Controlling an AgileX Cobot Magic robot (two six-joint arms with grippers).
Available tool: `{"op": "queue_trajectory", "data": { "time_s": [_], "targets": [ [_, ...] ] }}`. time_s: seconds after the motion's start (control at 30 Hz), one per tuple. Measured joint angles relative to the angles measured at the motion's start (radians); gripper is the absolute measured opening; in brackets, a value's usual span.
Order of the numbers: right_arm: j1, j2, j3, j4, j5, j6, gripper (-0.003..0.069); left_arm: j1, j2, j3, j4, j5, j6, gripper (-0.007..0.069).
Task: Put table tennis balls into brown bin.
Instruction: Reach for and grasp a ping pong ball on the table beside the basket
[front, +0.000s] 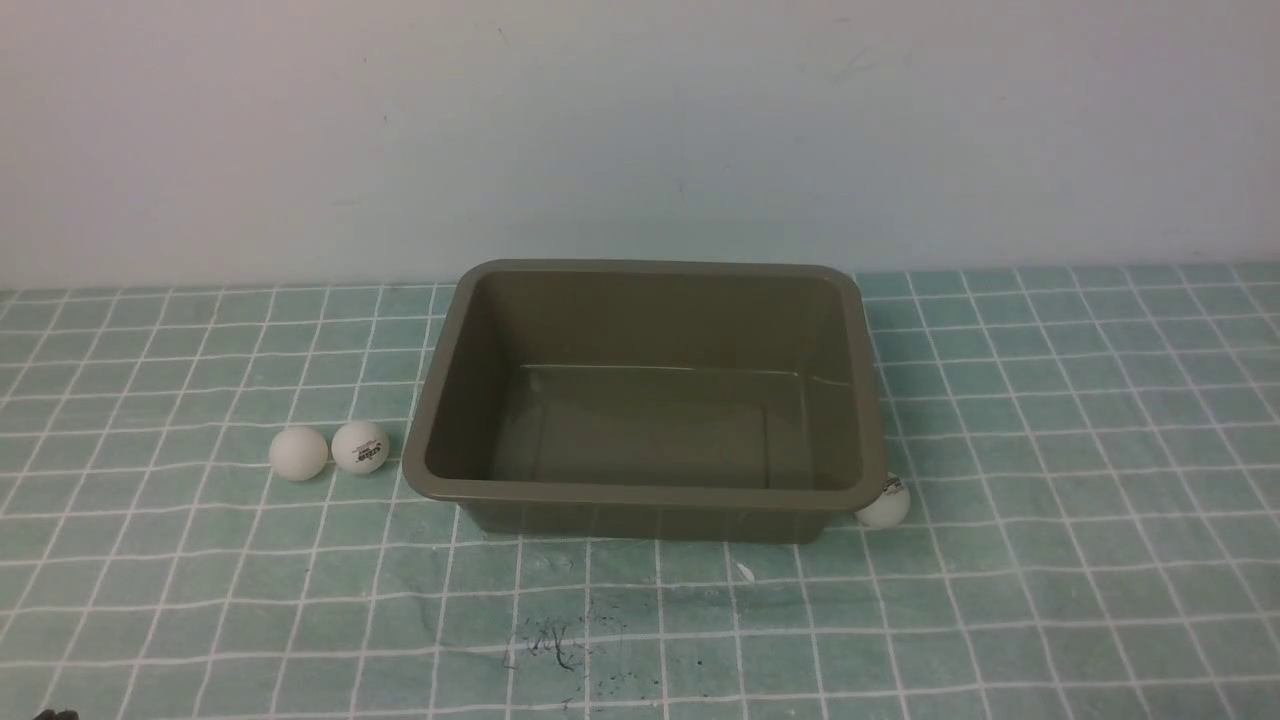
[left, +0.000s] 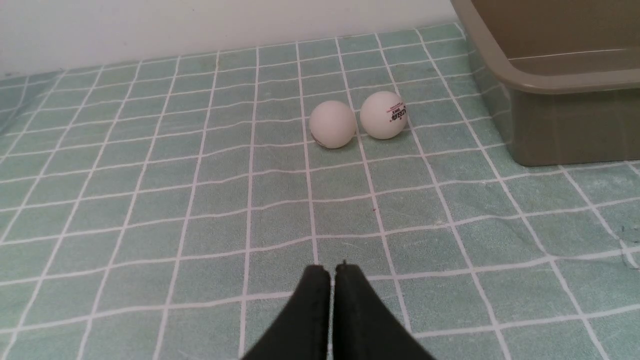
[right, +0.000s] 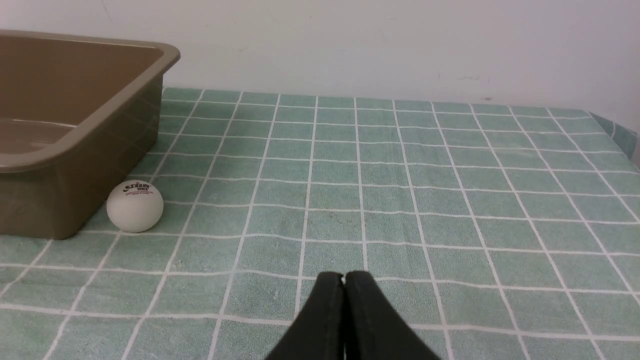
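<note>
The bin (front: 640, 497) sits on the green checked cloth (front: 1050, 520), close to the wall (front: 640, 120). All 3 balls lie on the cloth outside it. 2 are on the bin's left: the plain ball (front: 298, 453) and the logo ball (front: 360, 446), just beside each other, the logo ball nearer the bin but apart from it. The 3rd ball (front: 885, 503) rests at the bin's near right corner, partly under the rim; whether it touches the bin's side I cannot tell. The left gripper (left: 332, 272) has its black fingers closed to a hairline slit and holds nothing, well short of the 2 left balls. The right gripper (right: 343, 280) has its fingers pressed together, also empty, with the 3rd ball well away from it.
</note>
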Motion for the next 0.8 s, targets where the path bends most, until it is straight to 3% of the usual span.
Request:
{"op": "queue_trajectory", "data": {
  "time_s": [0.23,0.37,0.53,0.63,0.73,0.8],
  "targets": [
    [0.000,0.000,0.000,0.000,0.000,0.000,-0.0013,0.000,0.000,0.000,0.000,-0.013,0.002,-0.0005],
    [0.000,0.000,0.000,0.000,0.000,0.000,-0.0013,0.000,0.000,0.003,-0.099,-0.101,-0.024,-0.0005],
    [0.000,0.000,0.000,0.000,0.000,0.000,-0.0013,0.000,0.000,0.003,-0.257,-0.359,-0.046,-0.0005],
    [0.000,0.000,0.000,0.000,0.000,0.000,-0.0013,0.000,0.000,0.003,-0.351,-0.590,-0.110,-0.0005],
    [0.000,0.000,0.000,-0.001,0.000,0.000,-0.0013,0.000,0.001,-0.026,-0.381,-0.682,-0.181,-0.0005],
    [0.000,0.000,0.000,-0.003,0.000,0.000,-0.0013,0.000,0.023,-0.125,-0.369,-0.634,-0.199,-0.0005]
  ]
}}
